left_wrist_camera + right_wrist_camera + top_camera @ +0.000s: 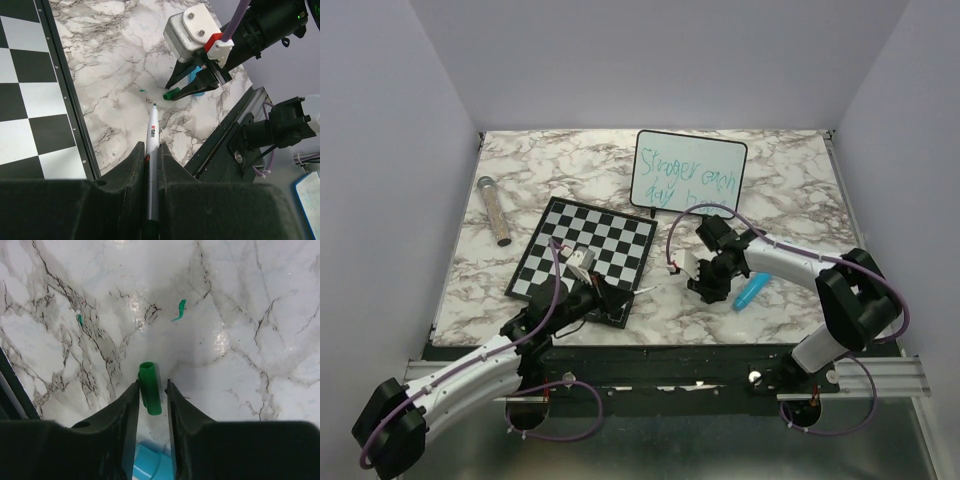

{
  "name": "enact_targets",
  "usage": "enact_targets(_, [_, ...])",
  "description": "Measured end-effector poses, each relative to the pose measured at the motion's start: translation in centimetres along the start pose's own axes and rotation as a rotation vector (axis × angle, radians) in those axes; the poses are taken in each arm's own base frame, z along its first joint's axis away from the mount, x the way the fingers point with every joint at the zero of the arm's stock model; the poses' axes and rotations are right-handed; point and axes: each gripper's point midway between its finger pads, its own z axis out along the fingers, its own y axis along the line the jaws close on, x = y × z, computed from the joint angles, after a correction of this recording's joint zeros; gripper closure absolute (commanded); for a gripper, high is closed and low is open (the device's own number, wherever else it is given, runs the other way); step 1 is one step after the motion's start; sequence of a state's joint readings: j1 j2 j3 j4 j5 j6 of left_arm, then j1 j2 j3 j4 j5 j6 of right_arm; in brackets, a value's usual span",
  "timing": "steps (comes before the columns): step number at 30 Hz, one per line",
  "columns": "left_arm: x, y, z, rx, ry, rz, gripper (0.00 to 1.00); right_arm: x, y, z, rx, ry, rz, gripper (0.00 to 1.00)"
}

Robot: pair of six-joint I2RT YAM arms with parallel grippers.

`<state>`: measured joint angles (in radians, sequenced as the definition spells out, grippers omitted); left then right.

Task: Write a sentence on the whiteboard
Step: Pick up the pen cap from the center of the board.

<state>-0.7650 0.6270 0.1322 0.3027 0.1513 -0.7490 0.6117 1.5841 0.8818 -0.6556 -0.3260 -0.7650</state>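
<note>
The whiteboard [722,162] stands propped at the back of the marble table, with the sentence [672,176] in teal lettering on two lines. My left gripper [151,146] is shut on a white marker [153,127], whose uncapped green tip points across towards the right gripper. In the top view this gripper [612,300] sits at the chessboard's near right corner. A green cap [150,388] lies between the fingers of my right gripper [152,383]. The jaws stand open around it, with a gap on the right side. The left wrist view shows the cap [171,93] at those fingertips.
A checkered chessboard [585,252] lies left of centre. A light blue object [750,292] rests just right of the right gripper. A grey glittery cylinder [495,210] lies at the far left. Small green ink marks [179,310] stain the marble. A metal rail [880,375] runs along the near edge.
</note>
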Motion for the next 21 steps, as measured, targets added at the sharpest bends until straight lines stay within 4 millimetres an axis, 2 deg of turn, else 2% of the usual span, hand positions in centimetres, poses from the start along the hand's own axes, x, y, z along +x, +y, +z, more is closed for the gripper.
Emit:
enact_targets(2, [0.0,-0.2,0.2,0.012,0.004,0.001,1.0,0.2,-0.1,-0.1,0.006,0.005,-0.022,0.8])
enact_targets(3, [0.1,-0.3,0.3,0.019,0.006,0.001,1.0,0.3,-0.1,-0.1,0.01,0.006,-0.031,0.93])
enact_targets(5, [0.3,-0.3,0.6,0.025,0.016,0.0,1.0,0.3,-0.3,-0.1,0.015,0.006,-0.047,0.99])
enact_targets(14, [2.6,0.7,2.3,0.051,0.067,-0.019,1.0,0.1,-0.2,-0.3,0.015,-0.014,-0.118,0.99])
enact_targets(21, [4.0,1.3,4.8,0.075,0.109,-0.038,1.0,0.0,0.3,-0.3,0.013,-0.057,-0.209,0.99])
